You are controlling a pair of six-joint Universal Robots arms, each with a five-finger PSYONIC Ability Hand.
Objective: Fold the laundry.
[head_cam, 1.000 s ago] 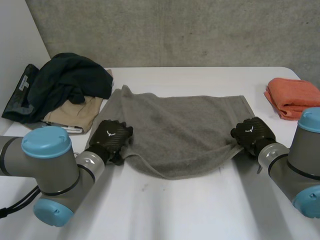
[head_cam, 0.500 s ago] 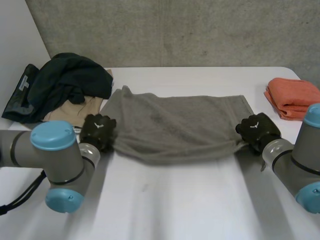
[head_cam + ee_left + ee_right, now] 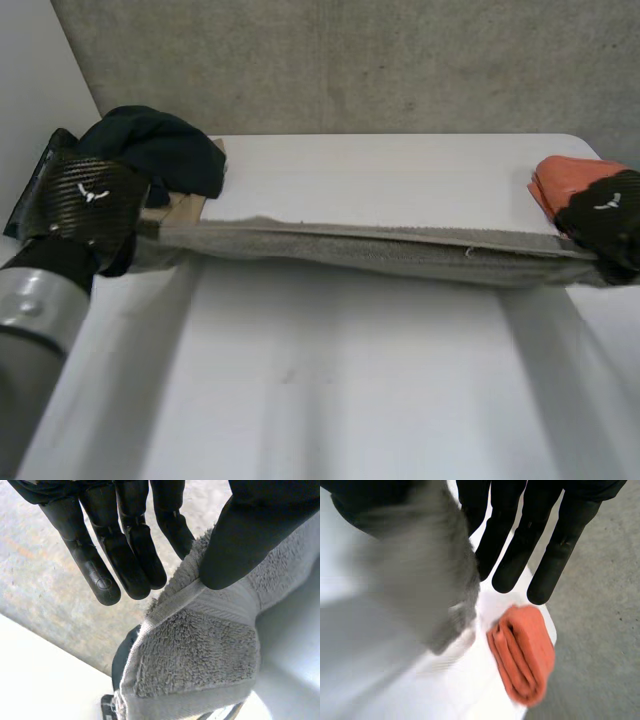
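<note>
White table [image 3: 350,380] below, the left hand [image 3: 90,195] is pinching the grey towel [image 3: 380,250] against its thumb; the right hand [image 3: 605,215] — blurred — seemingly likewise; both should be rising evenly, taut.

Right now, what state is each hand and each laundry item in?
grey towel: lifted, stretched taut between both hands.
left hand: pinching one end of the grey towel.
right hand: pinching the other end.
orange towel: folded, lying on the table.
dark garment: crumpled in a heap on a tan garment.
</note>
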